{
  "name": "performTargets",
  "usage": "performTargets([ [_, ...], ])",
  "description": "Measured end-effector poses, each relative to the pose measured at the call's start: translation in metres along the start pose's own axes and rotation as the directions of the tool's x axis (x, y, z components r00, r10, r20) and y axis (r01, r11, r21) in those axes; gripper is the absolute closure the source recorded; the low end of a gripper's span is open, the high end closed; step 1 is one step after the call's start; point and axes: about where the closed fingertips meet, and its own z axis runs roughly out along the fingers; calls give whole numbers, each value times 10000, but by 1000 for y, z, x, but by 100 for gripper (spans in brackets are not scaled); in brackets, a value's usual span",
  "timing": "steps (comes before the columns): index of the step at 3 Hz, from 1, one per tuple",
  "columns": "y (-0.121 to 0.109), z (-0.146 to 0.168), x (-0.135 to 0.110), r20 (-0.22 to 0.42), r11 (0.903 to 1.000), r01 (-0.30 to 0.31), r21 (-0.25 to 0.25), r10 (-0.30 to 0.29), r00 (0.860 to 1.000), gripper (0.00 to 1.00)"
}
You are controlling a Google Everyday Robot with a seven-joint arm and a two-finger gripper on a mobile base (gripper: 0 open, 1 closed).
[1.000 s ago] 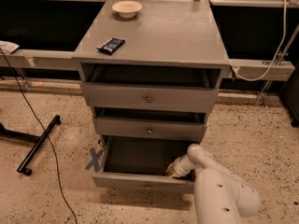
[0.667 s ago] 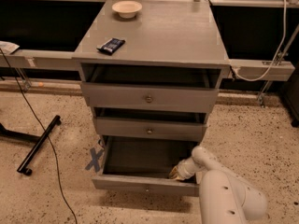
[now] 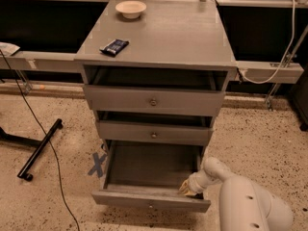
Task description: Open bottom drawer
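At the lower right corner, nearest to the camera, the white robot arm [image 3: 250,208] reaches up and to the left toward the cabinet. Its claw [image 3: 188,187] is low inside the right front corner of the bottom drawer [image 3: 151,200], just behind the front panel and close to the right side wall. It cannot be told whether the claw is apart, together or clamped on something, because its tip is seen only as a small pale shape against the wood.

The bottom drawer stands wide open, and its grey floor is fully visible. A small round knob [image 3: 150,206] sits at the centre of its shallow front panel. On the speckled floor to the left of this drawer there is a blue cross mark [image 3: 97,163], and further left a black stand base [image 3: 41,148].

Above the open drawer is the middle drawer [image 3: 154,133], and above it the top drawer [image 3: 153,100], each with a dark gap over its front. On the grey tabletop [image 3: 183,37] a dark packet [image 3: 114,46] lies near the left front edge. A pale bowl [image 3: 131,8] stands farther back.
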Motion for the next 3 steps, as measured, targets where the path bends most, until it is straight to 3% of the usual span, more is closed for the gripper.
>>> performTargets([
  [1,26,-5,2,199,9998,-190,-116,192,9996,100],
  [2,31,-17,-8,683,9996,-137,233,121,9976,100],
  [3,19,-73,-50,2089,9908,391,1292,-658,9757,100],
])
